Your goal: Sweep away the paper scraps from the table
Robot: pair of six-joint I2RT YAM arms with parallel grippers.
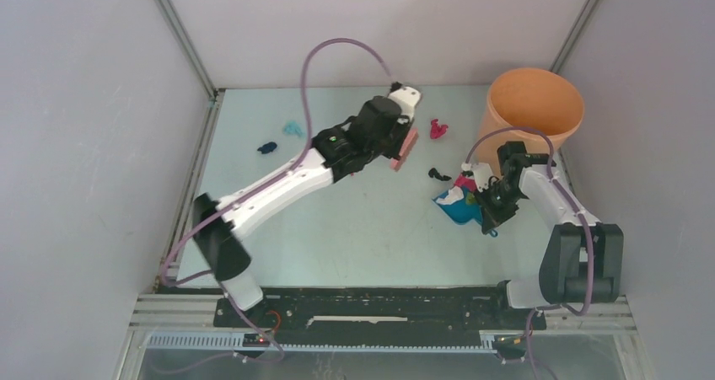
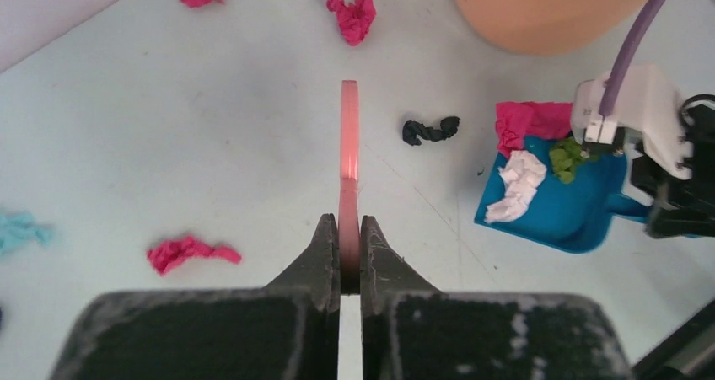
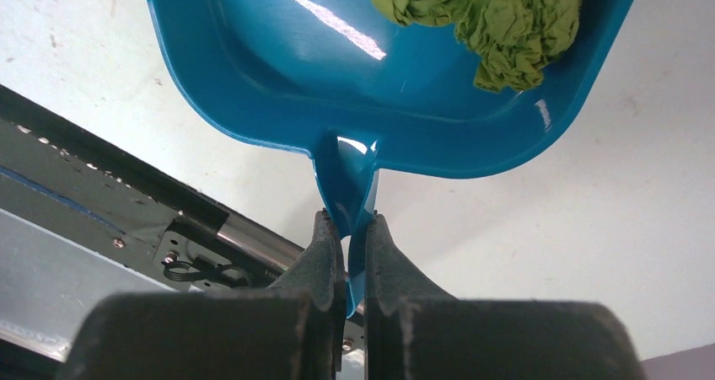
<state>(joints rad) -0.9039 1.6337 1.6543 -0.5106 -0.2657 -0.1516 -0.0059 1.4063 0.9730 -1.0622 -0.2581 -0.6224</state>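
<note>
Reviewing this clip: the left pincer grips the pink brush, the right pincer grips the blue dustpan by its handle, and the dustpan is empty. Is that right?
Not quite: the dustpan is not empty. The left wrist view shows a white wad and an olive green wad lying in it. The rest holds: left pincer on the pink brush, right pincer on the dustpan's handle.

White-and-black jointed arms (image 1: 278,186), looping purple cables (image 2: 641,30)

High rear view down on table (image 1: 362,228), left wrist low across it, right wrist close on dustpan (image 3: 278,60), shared by all
</note>
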